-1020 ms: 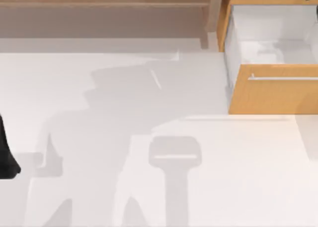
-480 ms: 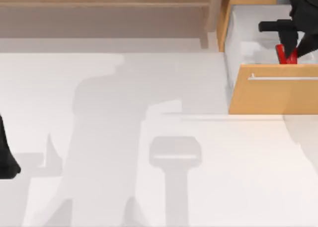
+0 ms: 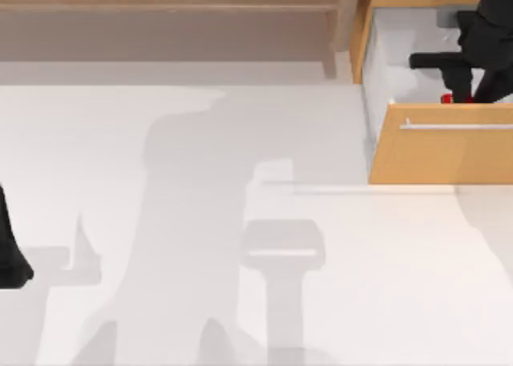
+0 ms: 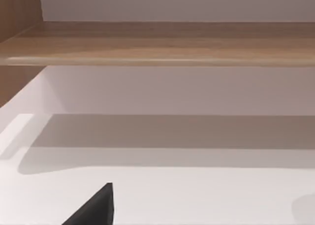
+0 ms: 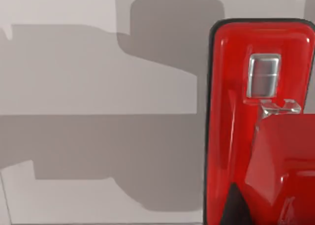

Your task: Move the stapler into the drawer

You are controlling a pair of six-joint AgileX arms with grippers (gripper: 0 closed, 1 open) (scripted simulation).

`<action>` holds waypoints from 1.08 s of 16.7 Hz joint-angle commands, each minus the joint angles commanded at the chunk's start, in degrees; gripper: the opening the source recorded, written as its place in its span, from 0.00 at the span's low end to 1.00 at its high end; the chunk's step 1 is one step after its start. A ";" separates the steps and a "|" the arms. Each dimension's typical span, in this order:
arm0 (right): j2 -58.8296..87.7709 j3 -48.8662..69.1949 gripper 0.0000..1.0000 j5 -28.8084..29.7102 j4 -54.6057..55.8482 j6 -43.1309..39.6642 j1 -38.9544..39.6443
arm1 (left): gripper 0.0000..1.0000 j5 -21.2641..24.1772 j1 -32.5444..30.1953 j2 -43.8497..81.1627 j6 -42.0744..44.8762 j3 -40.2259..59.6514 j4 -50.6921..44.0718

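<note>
**Stapler lowered inside the open drawer**

While the left arm [image 3: 10, 250] sits parked at the left edge of the surface [image 3: 240, 222], the right claw [image 3: 469, 90] reaches down into the pulled-out drawer [image 3: 441, 154] at the far right. Its fingers are closed on the stapler [image 3: 449, 98], a sliver of red just behind the drawer's front panel. From the right wrist, the stapler [image 5: 261, 121] hangs over the white drawer floor [image 5: 98, 87]. A pale wooden shelf [image 3: 176, 6] runs along the back.

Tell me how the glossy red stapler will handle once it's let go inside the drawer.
The glossy red stapler looks rigid, so it probably won't flex. Its shiny shell may slip in a grip. Long and flat-sided, it should lie still rather than roll on the floor of the orange-tan wooden drawer.
</note>
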 joint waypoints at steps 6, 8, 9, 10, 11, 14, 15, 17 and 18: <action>-0.86 0.39 0.00 0.15 0.23 0.60 -0.24 | 1.00 0.00 0.00 0.00 0.00 0.00 0.00; -3.85 1.59 0.00 0.74 0.24 2.42 0.16 | 1.00 0.00 0.00 0.00 0.00 0.00 0.00; -5.81 2.17 0.00 1.05 0.02 3.61 0.40 | 1.00 0.00 0.00 0.00 0.00 0.00 0.00; -7.70 2.78 0.00 1.33 -0.29 4.91 0.65 | 1.00 0.00 0.00 0.00 0.00 0.00 0.00; -9.35 3.39 0.00 1.58 -0.61 6.20 0.79 | 1.00 0.00 0.00 0.00 0.00 0.00 0.00; -12.45 4.21 0.00 2.14 -1.38 8.83 0.67 | 1.00 0.00 0.00 0.00 0.00 0.00 0.00; -12.58 4.02 0.00 2.16 -1.44 9.07 0.68 | 1.00 0.00 0.00 0.00 0.00 0.00 0.00; -11.04 2.87 0.00 1.91 -0.99 8.22 0.90 | 1.00 0.00 0.00 0.00 0.00 0.00 0.00; -9.74 2.17 0.00 1.73 -0.47 7.28 0.97 | 1.00 0.00 0.00 0.00 0.00 0.00 0.00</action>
